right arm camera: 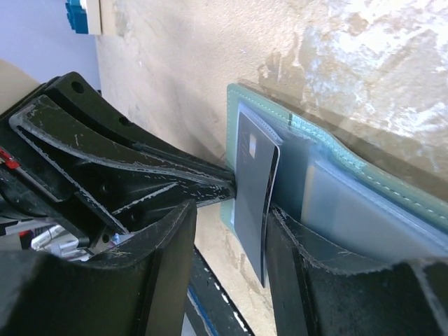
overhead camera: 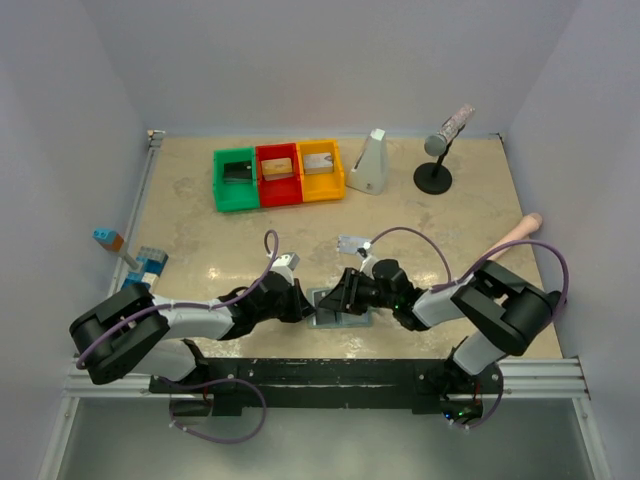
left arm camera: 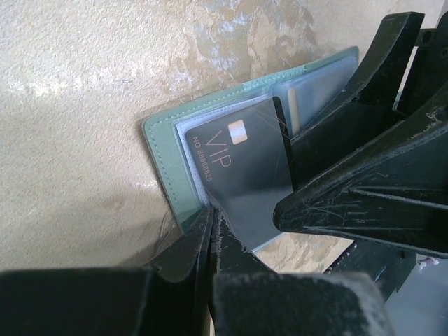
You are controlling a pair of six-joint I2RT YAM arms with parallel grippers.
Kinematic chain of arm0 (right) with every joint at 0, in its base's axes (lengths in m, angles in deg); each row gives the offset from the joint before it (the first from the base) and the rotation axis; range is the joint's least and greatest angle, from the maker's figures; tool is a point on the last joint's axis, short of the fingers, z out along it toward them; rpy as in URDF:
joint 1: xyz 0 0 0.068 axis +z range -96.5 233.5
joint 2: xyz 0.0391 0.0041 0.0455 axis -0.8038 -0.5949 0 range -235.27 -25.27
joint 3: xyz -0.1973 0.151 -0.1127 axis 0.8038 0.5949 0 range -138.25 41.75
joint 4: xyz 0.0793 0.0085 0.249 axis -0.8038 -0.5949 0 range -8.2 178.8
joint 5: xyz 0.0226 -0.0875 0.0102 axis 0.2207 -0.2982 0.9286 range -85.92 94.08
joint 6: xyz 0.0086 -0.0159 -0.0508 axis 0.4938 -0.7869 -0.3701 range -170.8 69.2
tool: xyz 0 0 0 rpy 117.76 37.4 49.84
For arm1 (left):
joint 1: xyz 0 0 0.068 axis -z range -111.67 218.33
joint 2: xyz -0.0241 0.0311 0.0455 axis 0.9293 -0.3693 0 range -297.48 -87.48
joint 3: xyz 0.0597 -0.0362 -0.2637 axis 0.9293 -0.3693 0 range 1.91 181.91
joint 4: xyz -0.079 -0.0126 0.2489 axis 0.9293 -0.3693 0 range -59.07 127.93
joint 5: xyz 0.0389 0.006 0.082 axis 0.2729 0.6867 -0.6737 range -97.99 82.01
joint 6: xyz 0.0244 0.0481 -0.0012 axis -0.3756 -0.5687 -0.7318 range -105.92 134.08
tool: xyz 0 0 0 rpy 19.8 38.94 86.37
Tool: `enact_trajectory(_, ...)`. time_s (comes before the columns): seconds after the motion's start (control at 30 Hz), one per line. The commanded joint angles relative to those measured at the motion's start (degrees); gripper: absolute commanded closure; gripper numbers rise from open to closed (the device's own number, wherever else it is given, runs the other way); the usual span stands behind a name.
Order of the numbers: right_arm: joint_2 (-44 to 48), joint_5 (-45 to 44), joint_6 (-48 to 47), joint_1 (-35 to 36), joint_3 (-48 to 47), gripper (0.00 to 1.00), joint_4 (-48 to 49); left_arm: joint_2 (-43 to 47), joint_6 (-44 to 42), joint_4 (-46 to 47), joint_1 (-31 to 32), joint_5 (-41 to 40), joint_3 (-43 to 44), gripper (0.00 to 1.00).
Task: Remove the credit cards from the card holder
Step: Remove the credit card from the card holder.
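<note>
Right wrist, black card (right arm camera: 255, 168) between half-open right hand (right arm camera: 231, 224), left hand (right arm camera: 217, 183) shut on card holder (right arm camera: 364, 206) edge

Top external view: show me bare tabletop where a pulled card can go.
Free: the beige tabletop between the green, red and yellow plastic bins and the arms; also between the black round-based stand and the pink rod. Crowded: around the grey-green card holder, where the left claw and right claw meet.
</note>
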Motion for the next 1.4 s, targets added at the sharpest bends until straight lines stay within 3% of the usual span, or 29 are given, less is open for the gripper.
enact_trajectory(0.0, -1.51, 6.57, -0.48, 0.75, -3.4, 0.53, 3.81, -3.3, -0.2, -5.65, 0.62, 3.14, -1.74, 1.0)
enact_trajectory(0.4, 3.22, 7.11, -4.96, 0.75, -4.99, 0.55, -6.82, -1.89, 0.24, -7.06, 0.62, 1.82, -1.91, 1.0)
enact_trajectory(1.37, 10.17, 3.94, -5.92, 0.14, -2.61, 0.6, -12.71, -2.6, 1.91, -7.76, 0.53, -0.99, -3.32, 1.0)
